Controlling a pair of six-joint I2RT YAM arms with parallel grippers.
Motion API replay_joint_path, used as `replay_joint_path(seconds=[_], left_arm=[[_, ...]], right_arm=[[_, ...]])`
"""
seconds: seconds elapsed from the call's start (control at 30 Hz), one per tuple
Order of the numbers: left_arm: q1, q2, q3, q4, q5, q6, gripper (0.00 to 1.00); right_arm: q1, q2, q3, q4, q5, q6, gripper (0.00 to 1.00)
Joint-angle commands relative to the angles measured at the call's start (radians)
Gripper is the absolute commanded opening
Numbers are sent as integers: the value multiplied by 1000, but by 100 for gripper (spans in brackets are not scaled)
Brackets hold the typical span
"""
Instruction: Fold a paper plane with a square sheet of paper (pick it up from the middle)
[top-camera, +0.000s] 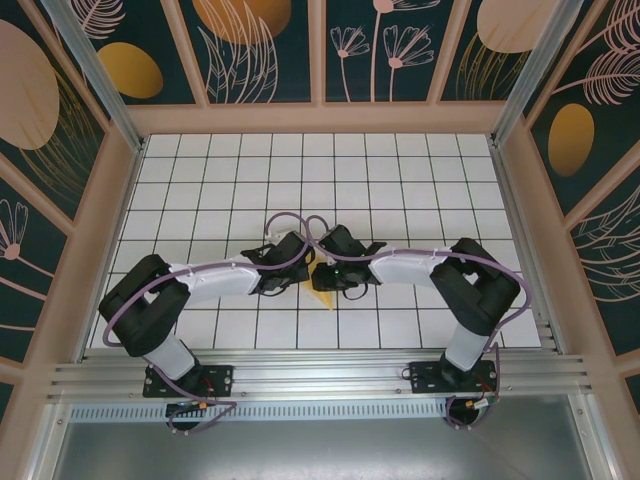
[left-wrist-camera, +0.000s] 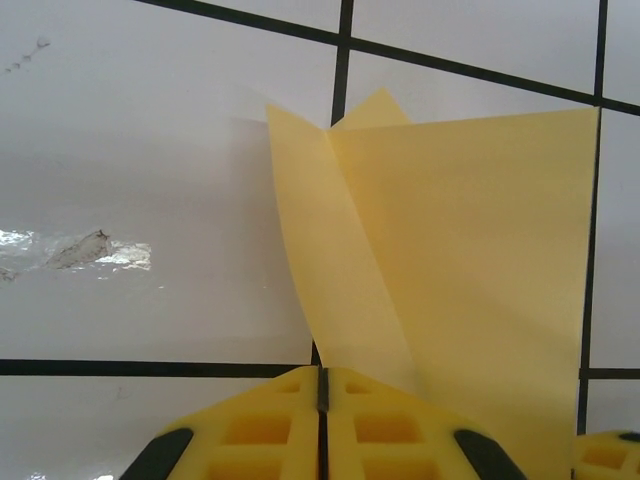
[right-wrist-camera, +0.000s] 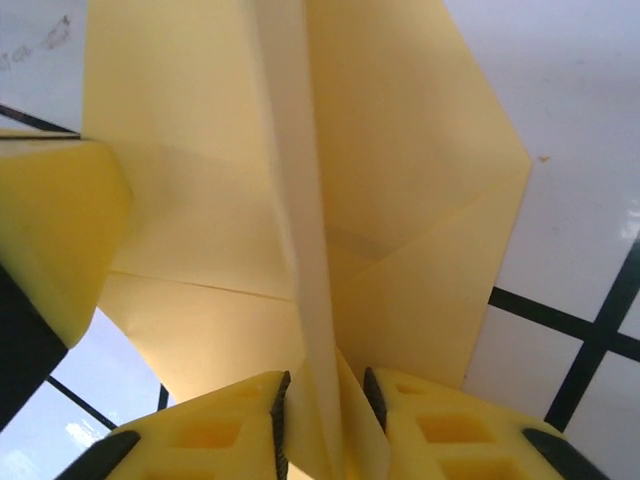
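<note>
While the right gripper closes on it, the paper plane (right-wrist-camera: 300, 200) is unmarked.

The paper plane (right-wrist-camera: 300, 230) was thin, matt, pale-yellow paper with sharp creases. The left hand (left-wrist-camera: 322, 425) and right hand (right-wrist-camera: 325, 425) had fingers of spongy-looking yellow foam moulded with square pockets, edged in black. The counter (left-wrist-camera: 130, 150) was glossy white with black grid lines, scuffed in one spot.

Paper plane (top-camera: 327, 292) mid-table on the grid table (top-camera: 400, 170), between left gripper (top-camera: 296, 277) and right gripper (top-camera: 322, 279) (both meeting over it), arm bases at near edge.
</note>
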Motion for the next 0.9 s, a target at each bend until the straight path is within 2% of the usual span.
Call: replay_joint_path(seconds=[0.0, 0.13, 0.2, 0.27, 0.33, 0.4, 0.47, 0.6, 0.87], left_arm=[[0, -39, -9, 18, 8, 22, 12], [-1, -88, -20, 26, 5, 21, 20], [-1, -132, -26, 30, 3, 20, 32], [0, -185, -34, 43, 3, 22, 37], [0, -249, -46, 43, -19, 22, 49], [1, -319, -69, 43, -62, 25, 53], [2, -373, -97, 29, -109, 18, 57], [26, -468, -170, 18, -138, -3, 58], [58, -584, -283, 30, -128, -46, 59]], right_arm=[[10, 14, 39, -57, 45, -17, 20], [11, 4, 67, -93, 82, -21, 11], [11, -14, 93, -131, 125, -17, 9], [10, -27, 130, -190, 194, -12, 7], [6, -35, 167, -252, 269, -1, 6], [-10, -38, 196, -305, 347, 26, 5], [-38, -29, 210, -316, 373, 57, 6], [-86, 27, 246, -311, 347, 108, 7], [-94, 190, 324, -345, 341, 112, 15]])
